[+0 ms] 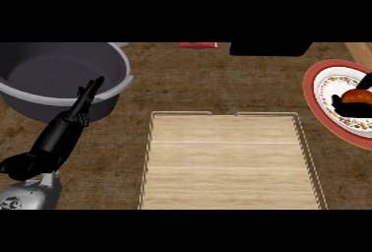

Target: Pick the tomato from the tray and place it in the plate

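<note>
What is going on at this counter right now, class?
The robot's right hand is over the plate at the right edge, curled round the tomato. The wooden tray in the middle has nothing on it. The left hand rests open at the left, beside a grey pot.

Tomato [356, 96] on plate [320, 78] — right hand [341, 103] around it
</note>
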Motion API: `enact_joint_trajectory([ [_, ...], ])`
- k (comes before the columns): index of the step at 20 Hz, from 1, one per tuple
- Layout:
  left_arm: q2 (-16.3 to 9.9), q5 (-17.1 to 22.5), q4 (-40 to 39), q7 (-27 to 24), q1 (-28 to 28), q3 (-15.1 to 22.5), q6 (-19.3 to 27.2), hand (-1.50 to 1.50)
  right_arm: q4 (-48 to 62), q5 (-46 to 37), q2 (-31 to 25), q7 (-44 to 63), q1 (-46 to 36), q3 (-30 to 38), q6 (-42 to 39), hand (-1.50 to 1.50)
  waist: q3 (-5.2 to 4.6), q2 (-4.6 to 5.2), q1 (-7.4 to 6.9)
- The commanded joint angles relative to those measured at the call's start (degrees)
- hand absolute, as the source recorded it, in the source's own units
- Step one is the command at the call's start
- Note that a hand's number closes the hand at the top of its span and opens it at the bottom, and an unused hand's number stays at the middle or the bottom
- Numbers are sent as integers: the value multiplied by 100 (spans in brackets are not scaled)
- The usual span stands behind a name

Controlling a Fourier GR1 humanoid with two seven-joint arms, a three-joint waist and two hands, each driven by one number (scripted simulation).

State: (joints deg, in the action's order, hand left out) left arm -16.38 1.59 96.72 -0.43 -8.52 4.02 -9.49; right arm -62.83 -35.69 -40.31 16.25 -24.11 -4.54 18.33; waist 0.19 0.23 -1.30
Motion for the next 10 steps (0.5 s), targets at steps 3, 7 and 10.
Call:
enact_joint_trajectory([
  [3, 103, -113, 218, 137, 33, 36, 94, 0, 2054, 171, 390, -667, -707, 302, -181, -150, -8, 26, -67],
  [7, 128, -263, -189, -76, -175, 46, -15, 0, 3391, -48, 560, -1644, -1352, 532, 342, -150, -8, 38, -34],
  [10, -22, 50, -189, -44, -217, -244, -226, 0, 3672, 216, 506, -2314, -1611, 873, 502, -150, -6, 42, -43],
])
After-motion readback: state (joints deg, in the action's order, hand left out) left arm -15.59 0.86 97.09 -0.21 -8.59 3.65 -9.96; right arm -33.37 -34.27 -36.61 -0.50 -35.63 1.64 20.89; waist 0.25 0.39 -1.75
